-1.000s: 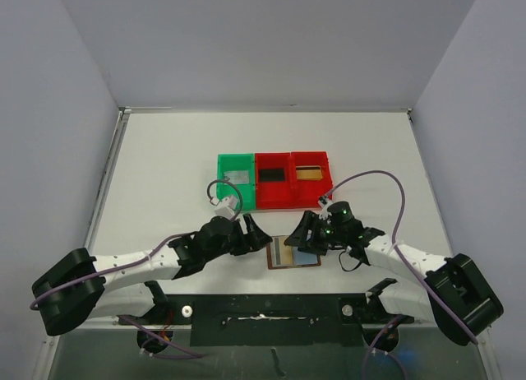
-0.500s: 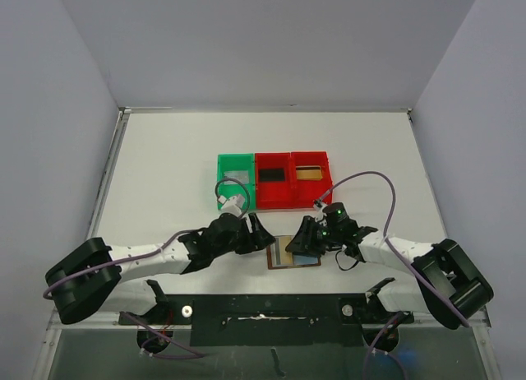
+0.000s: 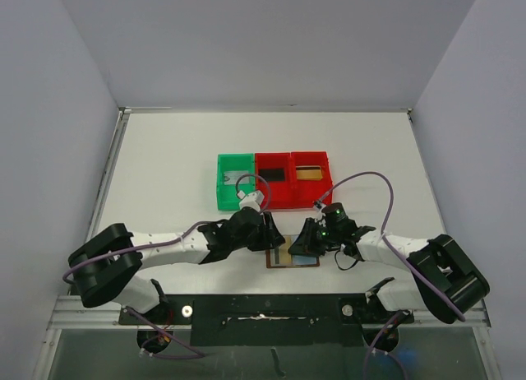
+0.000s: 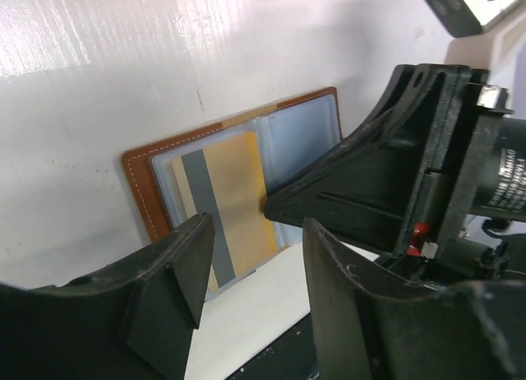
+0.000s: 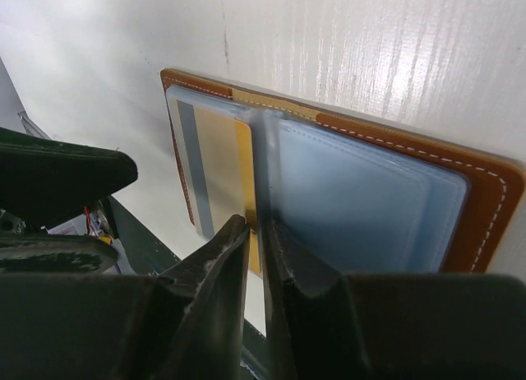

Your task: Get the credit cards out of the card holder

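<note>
right hand (image 5: 256, 229): fingers drawn almost together, only a slit left; the pale centre ridge of the card holder (image 5: 394, 138) runs into that slit, so it is read as a pinch on the holder's middle.
left hand (image 4: 256, 242): released, fingers well apart, low over the other half of the holder; nothing is gripped.
gold card (image 4: 237, 191): grey stripe down one side, seated in its pocket, near end lined up with the gap between the left fingers. Contact cannot be confirmed.
blue-grey pocket (image 5: 362, 199): across the ridge from the gold card; whether a card sits inside cannot be told.
holder position: laid open and flat on the worktop (image 3: 164, 166) at its near edge, between the two hands.
step: holder is pinned by the right hand while the left is lined up for the pull – judged early, as no card is out of this holder yet.
next move: left hand to be lowered and closed on the card's near end, then drawn out along the pocket, with the right-hand pinch kept on.
risk: thin flat card – the edge may be missed, or the holder dragged along if the pinch slips.
bins: green bin (image 3: 235, 181) and red bins (image 3: 292, 181) farther back, well apart from the holder; likely drop spots.
</note>
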Available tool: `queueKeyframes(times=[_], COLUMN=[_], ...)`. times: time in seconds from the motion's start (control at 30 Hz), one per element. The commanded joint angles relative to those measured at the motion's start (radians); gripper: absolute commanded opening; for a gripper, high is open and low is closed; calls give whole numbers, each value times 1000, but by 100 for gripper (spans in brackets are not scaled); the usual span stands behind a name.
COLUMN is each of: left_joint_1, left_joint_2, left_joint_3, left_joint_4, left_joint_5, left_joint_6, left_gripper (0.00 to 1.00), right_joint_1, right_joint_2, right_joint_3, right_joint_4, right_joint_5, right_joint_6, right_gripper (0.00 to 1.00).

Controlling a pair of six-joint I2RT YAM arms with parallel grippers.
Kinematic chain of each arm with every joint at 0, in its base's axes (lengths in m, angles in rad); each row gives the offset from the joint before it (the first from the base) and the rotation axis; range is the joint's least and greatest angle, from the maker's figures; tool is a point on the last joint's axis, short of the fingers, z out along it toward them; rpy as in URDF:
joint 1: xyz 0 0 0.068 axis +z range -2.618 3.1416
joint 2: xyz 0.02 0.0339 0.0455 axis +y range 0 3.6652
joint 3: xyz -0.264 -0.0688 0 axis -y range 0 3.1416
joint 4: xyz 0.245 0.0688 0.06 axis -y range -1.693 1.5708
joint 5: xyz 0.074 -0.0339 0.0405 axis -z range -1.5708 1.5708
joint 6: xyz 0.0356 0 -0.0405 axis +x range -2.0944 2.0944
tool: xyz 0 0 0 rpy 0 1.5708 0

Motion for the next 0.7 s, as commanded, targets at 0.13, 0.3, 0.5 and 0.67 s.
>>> queueKeyframes(times=[0.13, 0.3, 0.5, 0.67], left_joint_1=[-45, -63, -78, -82], left_joint_2=[110, 153, 174, 152], left_joint_3=[156, 206, 235, 224], left_joint_4=[-158, -222, -290, -304], left_joint_5=[-63, -76, -110, -132], left_joint_6=[49, 67, 67, 61], left_gripper=[41, 40, 37, 38], right_joint_1=[-3, -4, -4, -3], right_joint_2=[10, 13, 38, 57], right_joint_3=[6, 9, 15, 14], right_joint_4=[33, 28, 26, 35], right_joint_5=[5, 21, 30, 29], right_joint_6=[-2, 3, -3, -6], right_gripper=[16, 20, 22, 19])
